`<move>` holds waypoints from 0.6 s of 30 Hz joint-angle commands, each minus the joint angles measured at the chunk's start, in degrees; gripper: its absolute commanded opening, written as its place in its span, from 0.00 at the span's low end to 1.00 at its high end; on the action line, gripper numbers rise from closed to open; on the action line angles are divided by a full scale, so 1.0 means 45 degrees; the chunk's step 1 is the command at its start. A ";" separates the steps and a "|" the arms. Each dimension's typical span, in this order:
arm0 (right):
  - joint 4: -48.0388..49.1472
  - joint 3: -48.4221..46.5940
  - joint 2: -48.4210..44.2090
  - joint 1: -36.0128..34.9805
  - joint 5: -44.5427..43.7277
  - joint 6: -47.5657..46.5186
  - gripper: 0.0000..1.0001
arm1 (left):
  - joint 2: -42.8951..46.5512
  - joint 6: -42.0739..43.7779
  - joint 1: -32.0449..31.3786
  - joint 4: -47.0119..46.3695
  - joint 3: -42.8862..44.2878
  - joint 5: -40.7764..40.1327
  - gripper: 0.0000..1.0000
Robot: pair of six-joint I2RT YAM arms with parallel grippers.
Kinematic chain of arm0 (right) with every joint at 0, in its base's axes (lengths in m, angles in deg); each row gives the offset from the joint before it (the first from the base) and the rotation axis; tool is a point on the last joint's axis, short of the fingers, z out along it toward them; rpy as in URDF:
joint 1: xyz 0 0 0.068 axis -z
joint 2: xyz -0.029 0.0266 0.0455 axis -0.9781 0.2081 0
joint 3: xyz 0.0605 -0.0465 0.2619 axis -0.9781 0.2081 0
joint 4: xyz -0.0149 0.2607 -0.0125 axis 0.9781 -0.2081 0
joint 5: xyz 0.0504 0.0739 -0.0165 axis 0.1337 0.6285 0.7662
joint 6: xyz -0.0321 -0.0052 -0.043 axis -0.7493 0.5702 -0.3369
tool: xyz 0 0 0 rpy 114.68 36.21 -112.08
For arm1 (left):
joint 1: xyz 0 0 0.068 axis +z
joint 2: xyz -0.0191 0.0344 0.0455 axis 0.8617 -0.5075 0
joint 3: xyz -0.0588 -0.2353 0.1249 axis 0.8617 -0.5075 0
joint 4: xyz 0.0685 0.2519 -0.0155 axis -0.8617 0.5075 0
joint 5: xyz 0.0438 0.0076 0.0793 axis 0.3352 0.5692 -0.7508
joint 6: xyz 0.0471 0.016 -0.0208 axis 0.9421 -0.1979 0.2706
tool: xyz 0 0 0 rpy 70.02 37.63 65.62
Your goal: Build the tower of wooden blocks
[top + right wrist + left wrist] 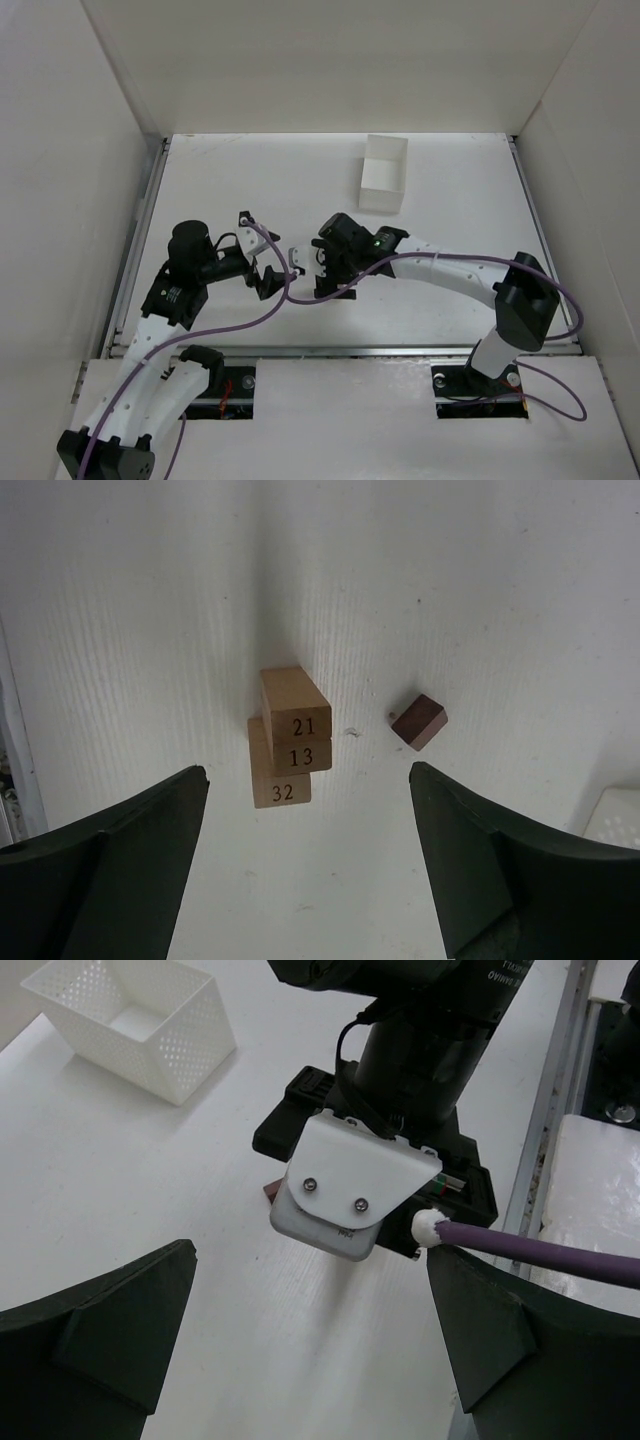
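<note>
The wood block tower stands in the right wrist view as a stack of three light tan blocks (287,738), marked 21, 13 and 32, the lowest one jutting out slightly to the left. A dark reddish-brown block (419,722) lies on the table to the stack's right, apart from it. My right gripper (308,812) hangs open above them with nothing between its fingers (120,870). In the top view the right gripper (322,264) hides the blocks. My left gripper (310,1295) is open and empty, facing the right wrist's white camera mount (355,1175).
A white perforated square box (383,185) stands on the table behind the grippers, also seen in the left wrist view as the box (130,1020). A purple cable (540,1252) runs close past the left gripper's right finger. White walls enclose the table.
</note>
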 commanded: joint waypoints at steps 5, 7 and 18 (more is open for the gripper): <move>0.0703 0.0254 -0.0980 0.0006 0.0164 -0.0240 0.89 | -0.0026 0.1633 0.0032 0.0317 -0.0144 -0.0619 1.00; 0.0820 0.0370 -0.1252 0.0006 0.0164 -0.0240 0.89 | -0.0026 0.1634 0.0032 0.0319 -0.0145 -0.0815 1.00; 0.0820 0.0606 -0.1117 0.0123 0.0417 -0.0240 0.89 | 0.0597 -0.0862 0.0032 -0.0675 -0.0399 -0.4781 1.00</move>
